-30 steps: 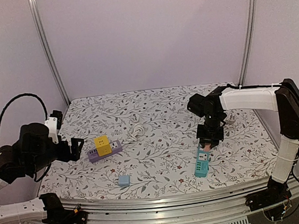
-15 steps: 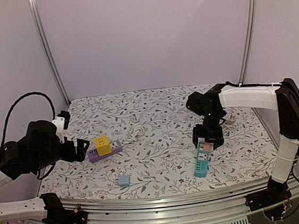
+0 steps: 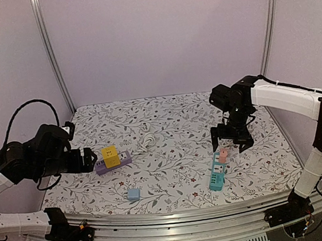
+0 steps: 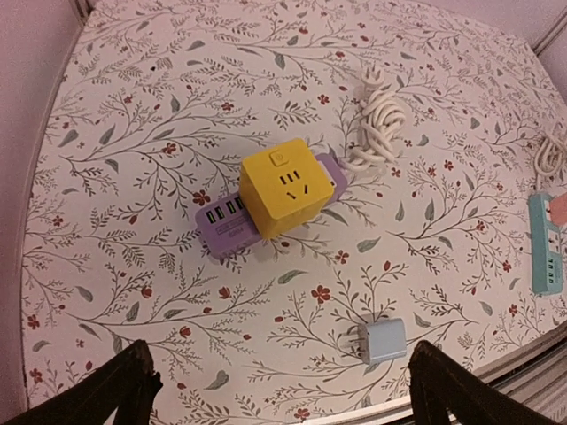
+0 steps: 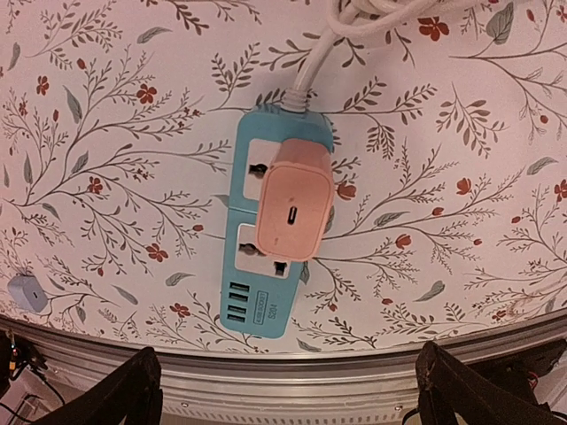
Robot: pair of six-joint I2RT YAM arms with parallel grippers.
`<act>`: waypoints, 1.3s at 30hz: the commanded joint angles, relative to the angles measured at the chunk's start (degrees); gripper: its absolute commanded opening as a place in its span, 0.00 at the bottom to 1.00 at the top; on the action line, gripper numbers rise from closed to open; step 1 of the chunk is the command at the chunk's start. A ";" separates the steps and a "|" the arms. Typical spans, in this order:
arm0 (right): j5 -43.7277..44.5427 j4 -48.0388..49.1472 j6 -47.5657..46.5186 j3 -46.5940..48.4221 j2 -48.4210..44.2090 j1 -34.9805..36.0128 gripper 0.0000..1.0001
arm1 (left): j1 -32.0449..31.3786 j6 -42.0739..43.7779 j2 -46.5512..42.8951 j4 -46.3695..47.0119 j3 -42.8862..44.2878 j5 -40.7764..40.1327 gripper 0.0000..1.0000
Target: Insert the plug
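A pink plug [image 5: 295, 208] stands upright on the teal power strip [image 5: 257, 305], over its upper socket. My right gripper [image 5: 288, 390] hangs above it, open and apart from the plug. From above, the pink plug [image 3: 223, 155] sits on the teal strip [image 3: 215, 178] just below the right gripper [image 3: 231, 143]. My left gripper [image 4: 288, 398] is open, off to the left of a small blue-grey plug [image 4: 384, 341] lying on its side, prongs pointing left. Beyond it a yellow cube adapter [image 4: 282, 190] sits on a purple power strip [image 4: 223, 228].
A coiled white cable [image 4: 376, 133] lies behind the purple strip. The teal strip's white cord [image 5: 312, 66] runs away from it toward the back. The metal rail at the table's front edge [image 5: 283, 376] is close to the teal strip.
My right gripper has opened, let go of the pink plug and lifted away from it. The plug stays on the teal strip. The left arm has shifted slightly right.
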 commanded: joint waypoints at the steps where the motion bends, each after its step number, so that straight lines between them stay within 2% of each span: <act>1: 0.37 -4.45 -4.80 2.60 -3.46 -0.36 0.99 | -0.37 -8.07 2.11 -6.52 1.71 3.35 0.99; 8: 4.82 -9.05 -10.44 4.58 -8.18 -0.40 0.99 | -0.63 -14.22 3.78 -7.95 -0.34 6.25 0.94; 14: 8.45 -10.67 -12.06 1.10 -15.37 -0.36 0.99 | -1.10 -15.13 9.89 -5.47 -3.29 10.48 0.88; 20: 8.01 -11.22 -11.71 -2.45 -21.90 -0.39 0.99 | -2.87 -15.32 17.25 2.99 -6.98 15.00 0.78; 28: 8.50 -12.92 -11.56 -3.32 -27.43 -0.37 0.99 | -4.85 -13.98 30.30 12.90 -6.70 22.26 0.71; 34: 9.43 -14.54 -10.52 -3.03 -29.42 -0.41 0.99 | -4.85 -12.44 39.84 19.78 -6.44 28.06 0.69; 39: 9.03 -15.94 -7.64 -1.13 -29.66 -0.38 0.99 | -4.76 -12.39 42.34 23.48 -6.23 30.83 0.69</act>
